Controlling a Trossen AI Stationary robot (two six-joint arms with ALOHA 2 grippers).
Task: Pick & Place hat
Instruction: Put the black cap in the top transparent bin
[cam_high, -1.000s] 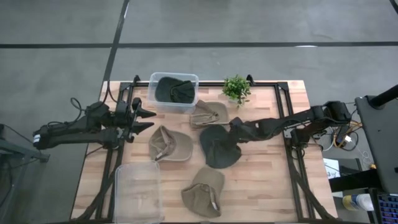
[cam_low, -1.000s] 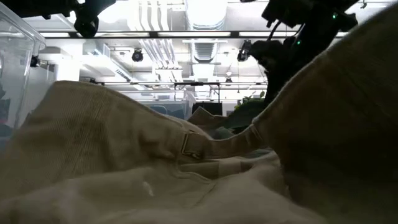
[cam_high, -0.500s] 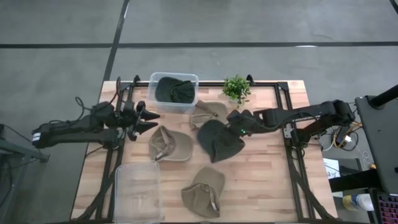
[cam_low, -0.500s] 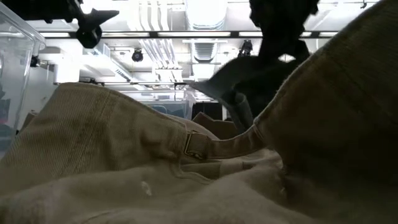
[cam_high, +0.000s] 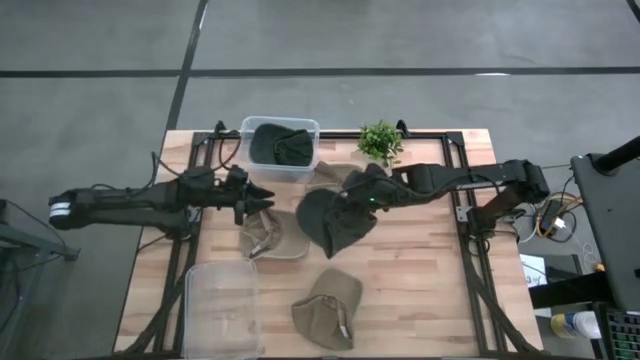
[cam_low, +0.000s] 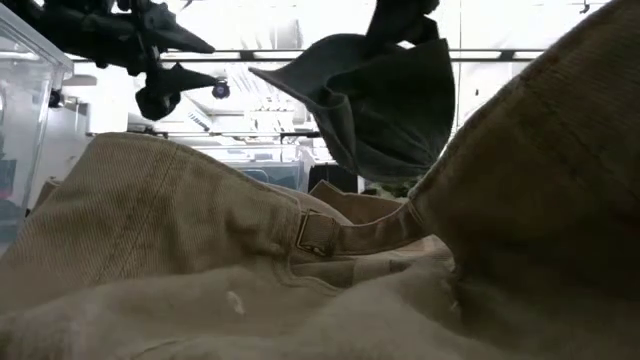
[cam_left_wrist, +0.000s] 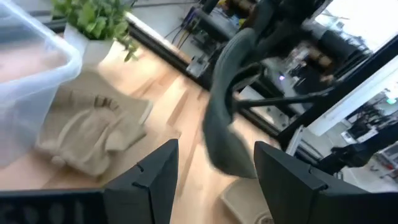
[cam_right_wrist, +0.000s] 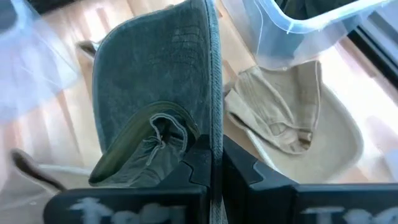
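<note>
Right claw (cam_high: 368, 192) gripping dark corduroy hat (cam_high: 333, 220), lifting it leftward off the bench (cam_high: 430, 280), left claw (cam_high: 262, 197) parted, advancing over tan hat (cam_high: 268, 233).

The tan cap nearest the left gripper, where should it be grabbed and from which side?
Probably the tan cap by its upturned rim, from above: it lies opening-up on the table, so the edge stands free for the open left gripper. The right gripper holds the dark cap.

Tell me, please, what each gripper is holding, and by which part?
The right gripper holds the dark green hat by its edge; the left gripper holds nothing.
</note>
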